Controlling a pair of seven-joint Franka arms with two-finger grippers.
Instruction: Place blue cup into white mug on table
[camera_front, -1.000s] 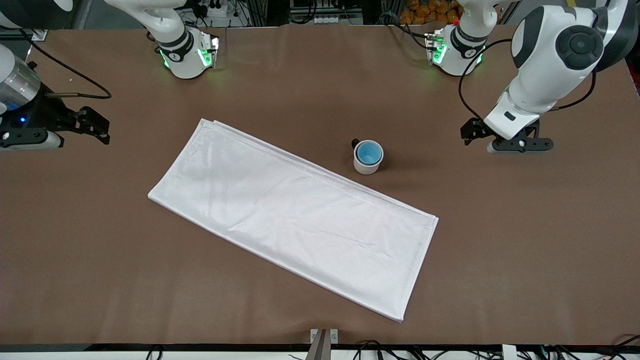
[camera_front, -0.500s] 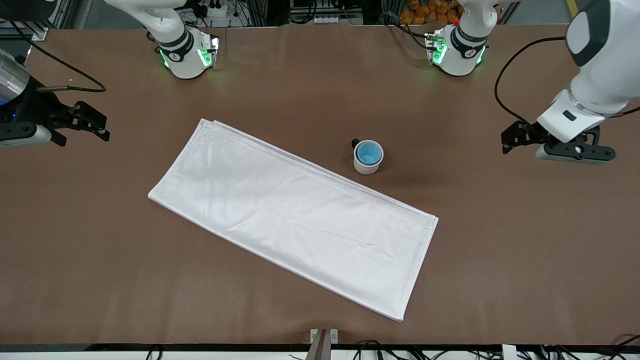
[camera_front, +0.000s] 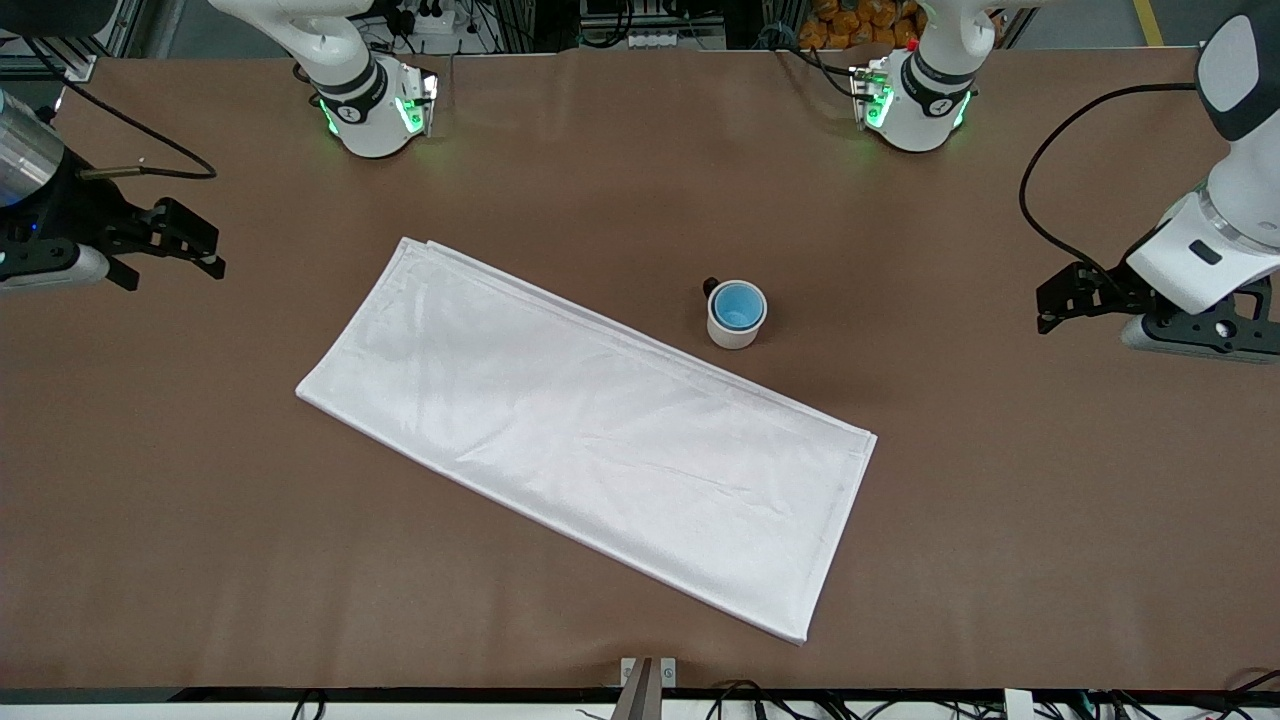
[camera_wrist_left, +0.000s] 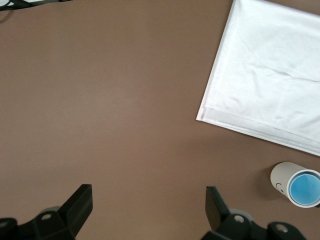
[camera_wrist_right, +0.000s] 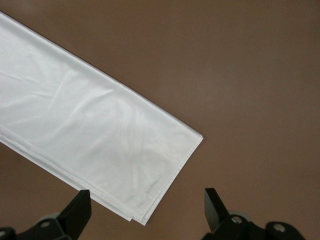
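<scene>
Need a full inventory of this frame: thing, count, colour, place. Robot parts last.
blue cup: 1, bright blue, nested inside the white mug
white mug: 1, white with black handle, upright on the table, just beside the cloth's long edge
cloth: 1, white, flat across the table's middle
table: 1, brown, under everything
left gripper: 1, black, open, empty, over the left arm's end
right gripper: 1, black, open, empty, over the right arm's end

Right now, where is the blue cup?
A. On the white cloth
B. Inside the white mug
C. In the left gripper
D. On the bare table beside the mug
B: the blue cup sits inside the white mug, which stands on the table beside the white cloth; both grippers are far from it.
</scene>
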